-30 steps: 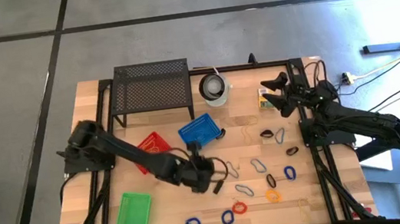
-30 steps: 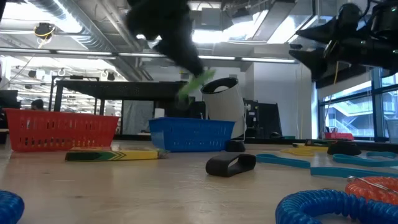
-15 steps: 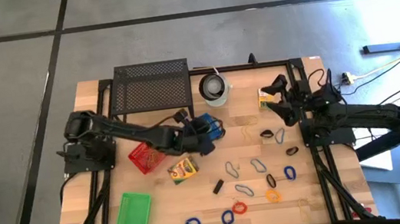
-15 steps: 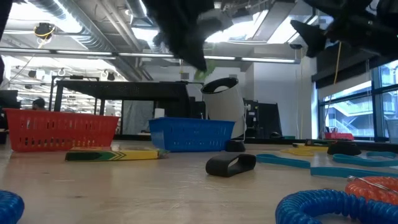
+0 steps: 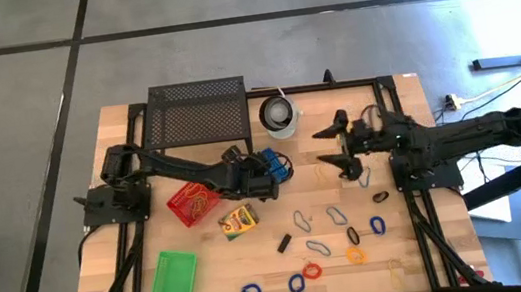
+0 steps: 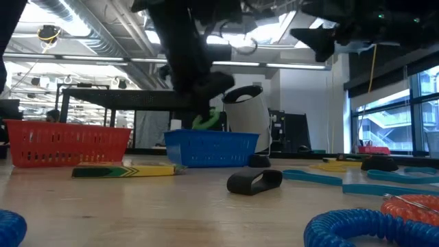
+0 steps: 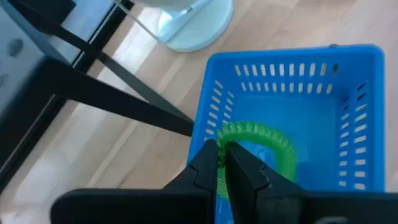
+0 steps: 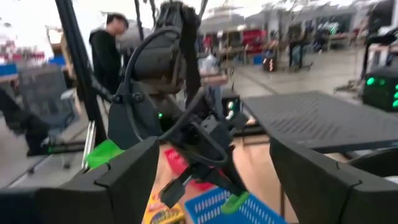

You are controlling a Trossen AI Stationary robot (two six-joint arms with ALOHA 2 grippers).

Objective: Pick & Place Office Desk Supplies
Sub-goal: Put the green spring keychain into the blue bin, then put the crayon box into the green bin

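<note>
A: Nearest us along the front of the wooden counter (image 5: 136, 273) we see small coiled loops (image 5: 304, 281) in blue, red and orange, a black band loop, and bare boards between them and the flat green plastic tray (image 5: 174, 278).

B: Farther in lies the yellow-and-green crayon box (image 5: 237, 220), just beside the red slotted basket (image 5: 191, 200).

A: Beyond that, our left pincer (image 7: 222, 163) is pressed together on a green coiled loop (image 7: 264, 142), hanging over the blue slotted basket (image 7: 348, 81).

B: Our right pincer (image 5: 333, 145) is spread wide, holding nothing, above the counter near the white round cup (image 5: 279, 115) and the black mesh stand (image 5: 198, 114).
</note>
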